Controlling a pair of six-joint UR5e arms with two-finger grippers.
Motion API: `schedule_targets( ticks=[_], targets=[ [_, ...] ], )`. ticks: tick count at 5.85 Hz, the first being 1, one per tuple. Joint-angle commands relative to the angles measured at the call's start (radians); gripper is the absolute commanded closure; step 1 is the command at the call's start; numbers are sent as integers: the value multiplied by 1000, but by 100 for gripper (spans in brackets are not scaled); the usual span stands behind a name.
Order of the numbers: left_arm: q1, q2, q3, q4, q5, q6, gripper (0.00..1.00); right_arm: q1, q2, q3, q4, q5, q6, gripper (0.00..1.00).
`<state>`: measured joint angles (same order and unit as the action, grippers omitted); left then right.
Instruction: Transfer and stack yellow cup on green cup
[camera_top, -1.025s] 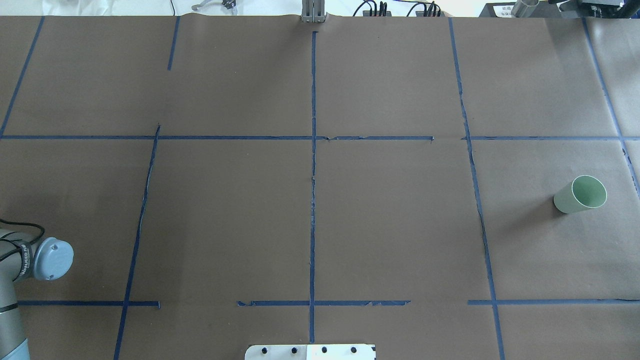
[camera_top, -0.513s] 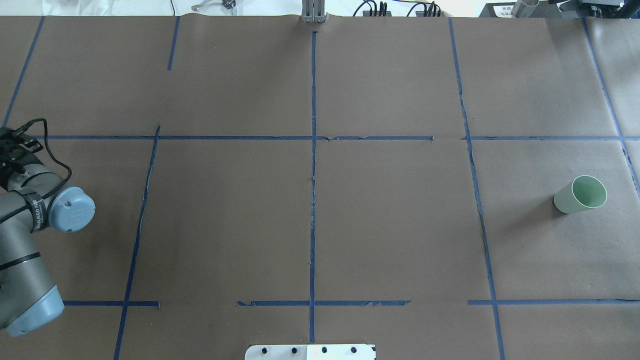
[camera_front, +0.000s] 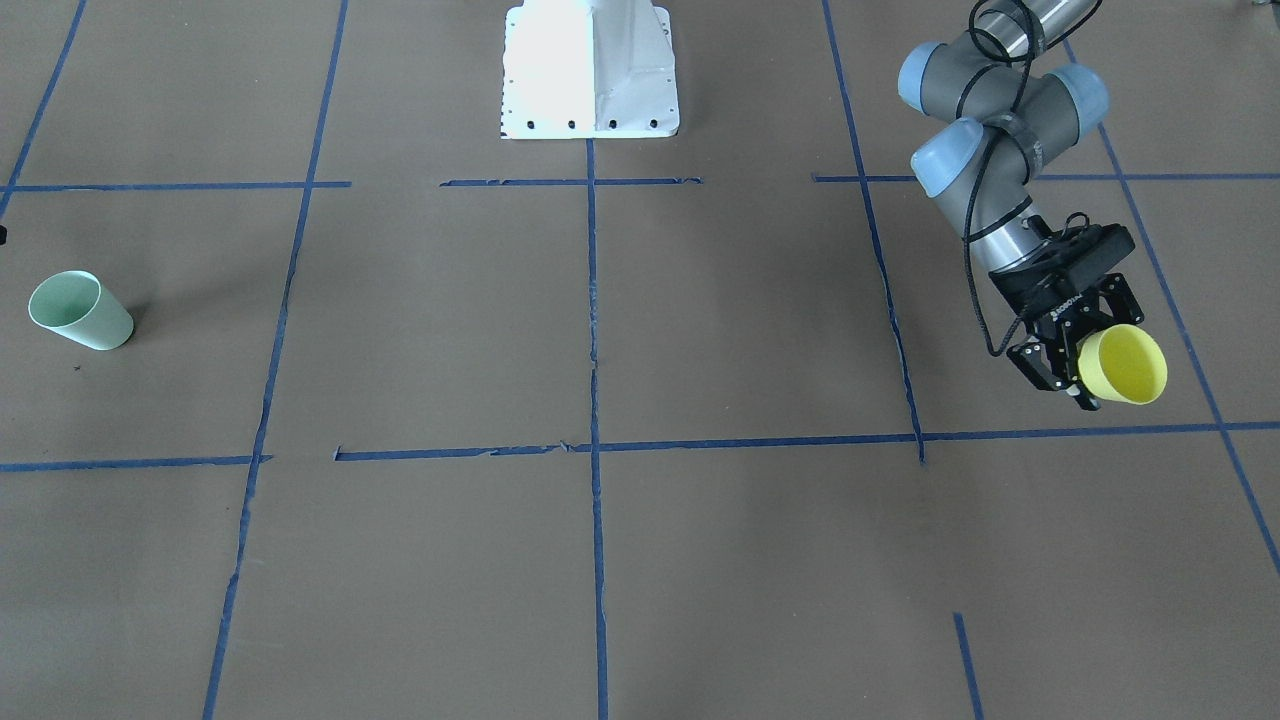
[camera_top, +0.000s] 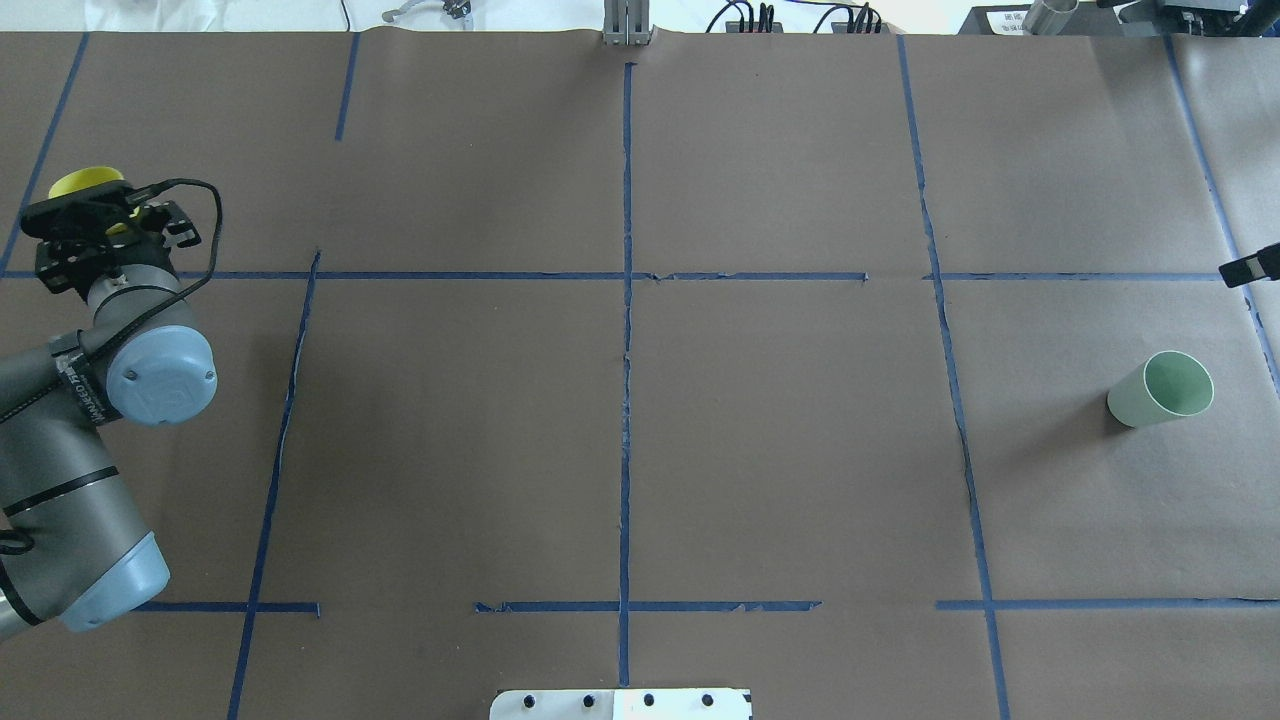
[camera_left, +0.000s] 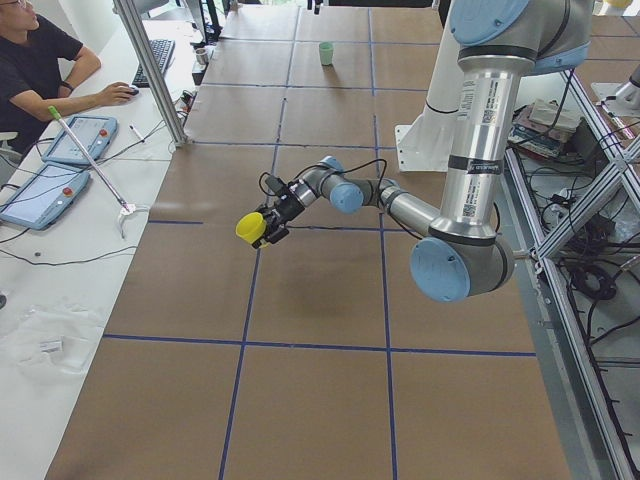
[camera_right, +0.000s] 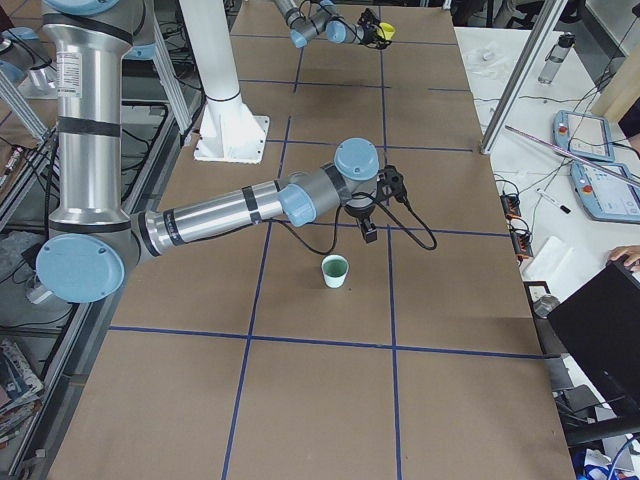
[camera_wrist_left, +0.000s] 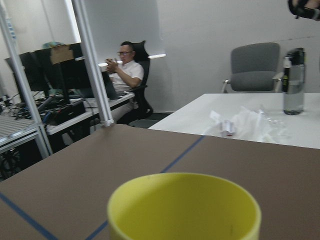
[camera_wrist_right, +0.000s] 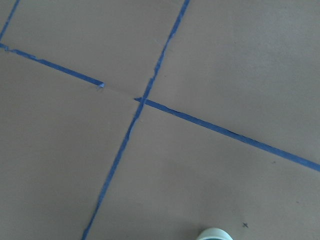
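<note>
My left gripper (camera_front: 1088, 356) is shut on the yellow cup (camera_front: 1124, 365) and holds it on its side above the table at my far left. The cup's rim also shows in the overhead view (camera_top: 85, 181), beyond the wrist, and fills the bottom of the left wrist view (camera_wrist_left: 184, 207). The green cup (camera_top: 1160, 388) stands upright and alone at my far right; it also shows in the front view (camera_front: 80, 311). My right gripper (camera_right: 368, 228) hovers just behind the green cup (camera_right: 334, 270); it is wide open.
The white robot base plate (camera_front: 590, 70) sits at the table's near-robot edge. Blue tape lines cross the brown table cover (camera_top: 780, 440). An operator (camera_left: 40, 60) sits at a side desk with tablets. A metal post (camera_top: 625, 25) stands at the far edge.
My left arm has swung forward along the table's left side, bringing the gripper and yellow cup into the overhead view. A black tip of the right gripper has appeared at the right edge.
</note>
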<state>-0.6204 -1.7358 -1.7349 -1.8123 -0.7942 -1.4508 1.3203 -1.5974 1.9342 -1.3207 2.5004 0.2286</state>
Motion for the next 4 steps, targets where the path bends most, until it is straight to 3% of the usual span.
schedule_targets(
  ticks=[1,2,3,4],
  targets=[
    [16,-115,94,-329,-19,239,93,-89,121,2,0,-47,165,0],
    [62,-196,103,-381,-70,336,93,-139,186,3,0,-79,260,0],
    [109,-212,103,-503,-126,448,93,-197,256,6,-2,-153,375,0],
    [143,-217,106,-679,-194,536,93,-232,316,8,-3,-170,490,0]
  ],
)
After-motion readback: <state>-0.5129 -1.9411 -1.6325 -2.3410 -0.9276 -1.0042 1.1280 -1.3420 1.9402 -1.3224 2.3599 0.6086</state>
